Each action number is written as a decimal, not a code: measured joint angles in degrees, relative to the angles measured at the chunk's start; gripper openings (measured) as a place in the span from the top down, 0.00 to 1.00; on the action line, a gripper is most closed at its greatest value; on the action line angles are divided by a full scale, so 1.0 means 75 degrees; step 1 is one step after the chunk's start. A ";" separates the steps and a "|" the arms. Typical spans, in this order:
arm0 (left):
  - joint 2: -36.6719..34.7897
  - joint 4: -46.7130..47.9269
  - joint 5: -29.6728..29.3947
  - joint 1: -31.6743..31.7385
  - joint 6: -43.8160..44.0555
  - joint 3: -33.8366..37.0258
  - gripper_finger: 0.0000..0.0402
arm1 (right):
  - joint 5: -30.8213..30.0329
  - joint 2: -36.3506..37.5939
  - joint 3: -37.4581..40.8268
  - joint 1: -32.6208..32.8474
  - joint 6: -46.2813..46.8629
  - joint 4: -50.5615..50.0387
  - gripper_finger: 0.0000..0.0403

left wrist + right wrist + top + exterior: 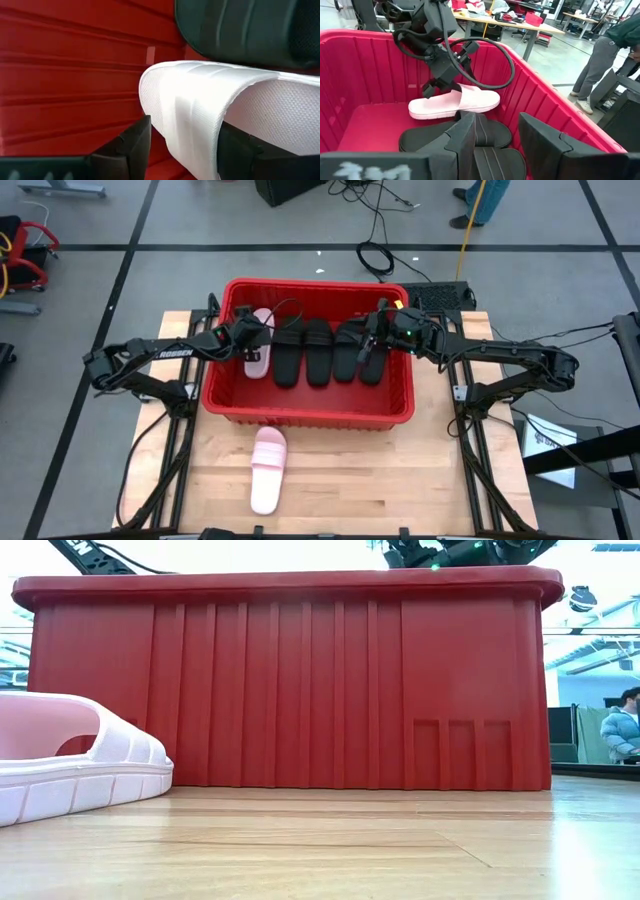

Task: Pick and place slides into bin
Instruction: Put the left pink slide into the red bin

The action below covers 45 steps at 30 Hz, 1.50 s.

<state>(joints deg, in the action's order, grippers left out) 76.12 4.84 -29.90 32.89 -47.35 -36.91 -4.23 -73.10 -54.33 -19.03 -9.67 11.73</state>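
The red bin [310, 412] stands mid-table and fills the low view [300, 690]. Several black slides [320, 355] lie side by side on its floor. My left gripper [247, 335] is inside the bin at its left side, part open around the strap of a light pink slide [257, 350], which also shows in the right wrist view [455, 102]. My right gripper [372, 345] hovers open and empty over the black slides [485, 135] at the bin's right side. A second pink slide [268, 470] lies sole down on the table in front of the bin. My left gripper [185, 150] has the pink slide's wide strap [170, 125] between its two fingers, one finger [132, 145] clear of the ribbed outer face, the other [240, 150] on the inner side. It comes from above, slanting down. The slide sits about level beside the black slides; whether it touches the floor I cannot tell.
The bin's tall walls [350, 65] close in my left gripper. Bare wooden table [340, 480] lies in front of the bin around the loose pink slide [70, 765]. A person [600, 55] stands in the room beyond the table.
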 joint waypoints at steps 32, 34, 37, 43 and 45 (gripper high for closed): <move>0.0049 0.0562 0.1954 0.0734 0.0261 -0.0023 0.52 | 0.0006 -0.0003 0.0000 0.0254 0.0075 0.0061 0.65; 0.0052 0.0672 0.1951 0.0736 0.0324 -0.0039 0.52 | 0.0006 -0.0003 0.0000 0.0254 0.0082 0.0058 0.65; 0.0070 0.0948 0.1981 0.0748 0.0481 -0.0117 0.52 | 0.0006 -0.0003 0.0001 0.0254 0.0082 0.0030 0.65; 0.0057 0.1266 0.2015 0.0676 0.0634 -0.0396 0.52 | 0.0006 -0.0003 0.0002 0.0254 0.0085 0.0022 0.65; 0.0050 0.1404 0.2072 0.0600 0.0785 -0.0532 0.52 | 0.0006 -0.0003 0.0001 0.0254 0.0085 0.0005 0.65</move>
<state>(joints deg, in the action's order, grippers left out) 76.50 15.37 -14.36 37.39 -41.46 -40.89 -4.19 -73.12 -54.32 -17.12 -9.04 11.76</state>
